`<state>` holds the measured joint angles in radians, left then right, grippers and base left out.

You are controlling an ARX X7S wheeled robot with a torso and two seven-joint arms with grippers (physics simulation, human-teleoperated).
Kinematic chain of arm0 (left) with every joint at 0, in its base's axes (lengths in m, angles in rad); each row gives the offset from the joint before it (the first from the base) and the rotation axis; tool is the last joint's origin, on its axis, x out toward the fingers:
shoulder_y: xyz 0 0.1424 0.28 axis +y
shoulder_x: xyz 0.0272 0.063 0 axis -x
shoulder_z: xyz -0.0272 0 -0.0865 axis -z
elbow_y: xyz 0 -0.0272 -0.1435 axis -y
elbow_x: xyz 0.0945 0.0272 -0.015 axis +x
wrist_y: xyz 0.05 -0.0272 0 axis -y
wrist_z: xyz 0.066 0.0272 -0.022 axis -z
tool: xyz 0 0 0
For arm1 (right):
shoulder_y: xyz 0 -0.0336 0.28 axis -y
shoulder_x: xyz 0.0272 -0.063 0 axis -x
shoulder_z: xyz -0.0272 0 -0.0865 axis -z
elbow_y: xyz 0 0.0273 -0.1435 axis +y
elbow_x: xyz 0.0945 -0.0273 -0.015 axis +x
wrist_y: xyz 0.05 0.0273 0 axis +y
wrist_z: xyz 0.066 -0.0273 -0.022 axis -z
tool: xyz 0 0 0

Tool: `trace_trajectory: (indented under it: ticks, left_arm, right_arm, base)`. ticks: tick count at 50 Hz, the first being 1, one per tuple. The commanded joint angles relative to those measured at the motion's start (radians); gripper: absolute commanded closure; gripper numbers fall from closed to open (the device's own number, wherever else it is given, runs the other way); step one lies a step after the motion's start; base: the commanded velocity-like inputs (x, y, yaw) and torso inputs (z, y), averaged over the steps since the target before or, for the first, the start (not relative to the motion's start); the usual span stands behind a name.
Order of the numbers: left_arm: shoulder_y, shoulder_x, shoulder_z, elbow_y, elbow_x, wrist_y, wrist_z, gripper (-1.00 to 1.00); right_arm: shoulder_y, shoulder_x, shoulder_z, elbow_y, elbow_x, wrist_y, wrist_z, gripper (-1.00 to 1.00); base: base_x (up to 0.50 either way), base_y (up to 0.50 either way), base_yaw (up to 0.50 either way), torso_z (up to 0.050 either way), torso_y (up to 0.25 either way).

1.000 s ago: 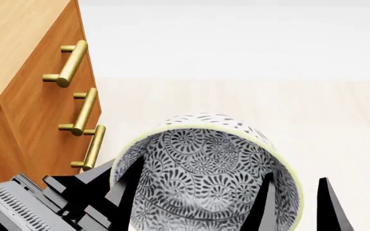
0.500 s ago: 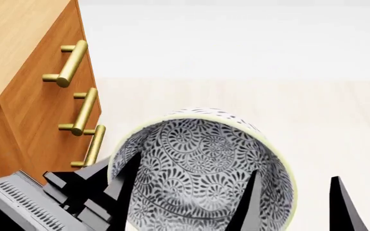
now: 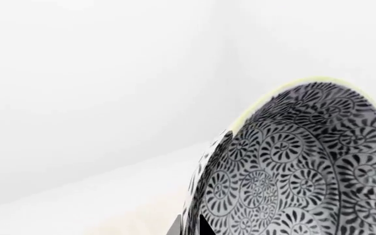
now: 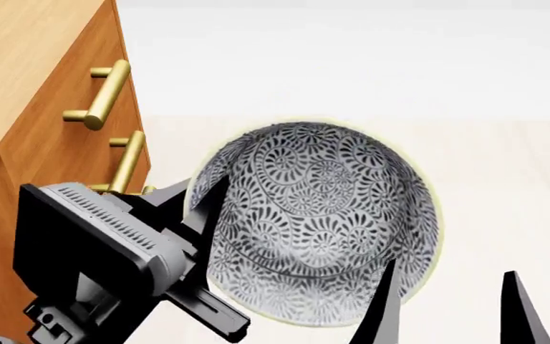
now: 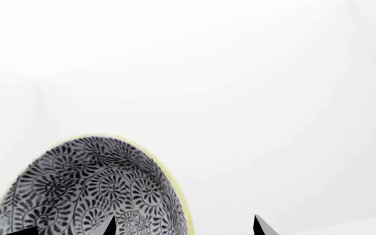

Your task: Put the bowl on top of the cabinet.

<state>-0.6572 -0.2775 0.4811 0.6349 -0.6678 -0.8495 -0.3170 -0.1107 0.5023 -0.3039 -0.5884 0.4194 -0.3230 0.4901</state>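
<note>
The grey-black swirl-patterned bowl (image 4: 318,222) is tilting, now raised higher beside the cabinet (image 4: 36,107); left claw (image 4: 203,208) is gripping its rim, right claw (image 4: 447,308) standing open.

The bowl (image 4: 318,222) is deep and round, white with a dense grey-black swirl pattern inside and out and a pale rim. It is off the floor and tipped so its inside faces the head camera, with the left gripper (image 4: 194,208) at its rim. The cabinet (image 4: 36,129), orange-brown wood with a lighter top and brass bar handles, stands just beyond that gripper.
</note>
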Motion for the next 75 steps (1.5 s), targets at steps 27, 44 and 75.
trace_trajectory:
  ticks: [27,44,75]
  left_arm:
    - [-0.332,0.113,-0.013,-0.13,-0.096,-0.287,-0.082,1.0]
    - [-0.53,0.202,-0.096,-0.184,-0.241,-0.501,-0.146,1.0]
    - [-0.786,0.234,-0.325,-0.479,-0.26,-0.411,-0.295,1.0]
  right_arm:
    - [-0.081,-0.047,0.104,0.341,0.452,-0.327,-0.222,-1.0]
    - [-0.064,-0.063,0.095,0.361,0.422,-0.317,-0.219,-1.0]
    - [-0.076,-0.058,0.097,0.346,0.432,-0.314,-0.227,-1.0]
  base:
    - [0.0,0.0,0.0,0.0,0.0]
    - [0.0,0.0,0.0,0.0,0.0]
    - [0.0,0.0,0.0,0.0,0.001]
